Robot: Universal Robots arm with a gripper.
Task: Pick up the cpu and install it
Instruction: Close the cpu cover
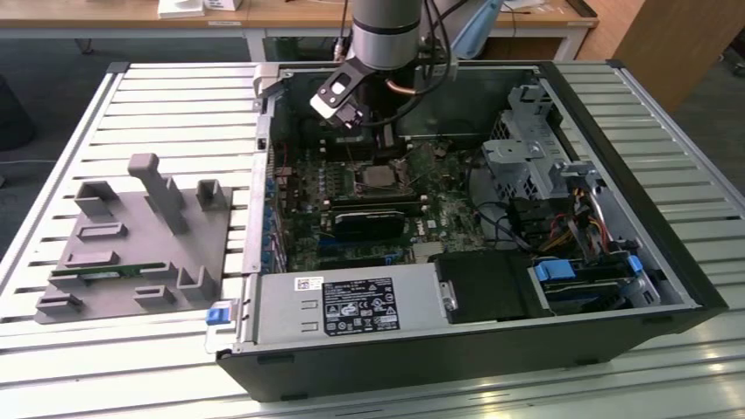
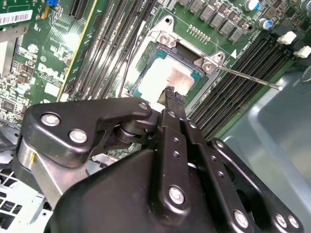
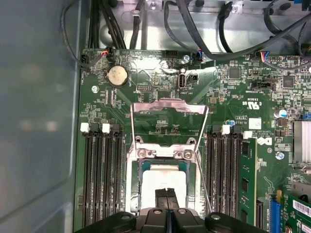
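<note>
The cpu (image 2: 163, 77) (image 3: 163, 180), a flat square chip with a shiny silver top, lies in the motherboard socket (image 1: 375, 179) inside the open computer case. The socket's metal frame (image 3: 167, 114) is flipped up, and its thin lever (image 3: 201, 179) stands off to one side. My gripper (image 2: 170, 92) (image 3: 166, 193) hangs just above the cpu with its two black fingers pressed together and nothing between them. In the exterior view the gripper (image 1: 352, 122) is over the upper part of the motherboard.
Memory slots (image 3: 99, 170) flank the socket on both sides. A grey tray (image 1: 174, 227) with a green memory stick (image 1: 105, 272) sits at the exterior view's left. The power supply (image 1: 349, 305), drive cage (image 1: 524, 153) and cables (image 1: 512, 227) crowd the case.
</note>
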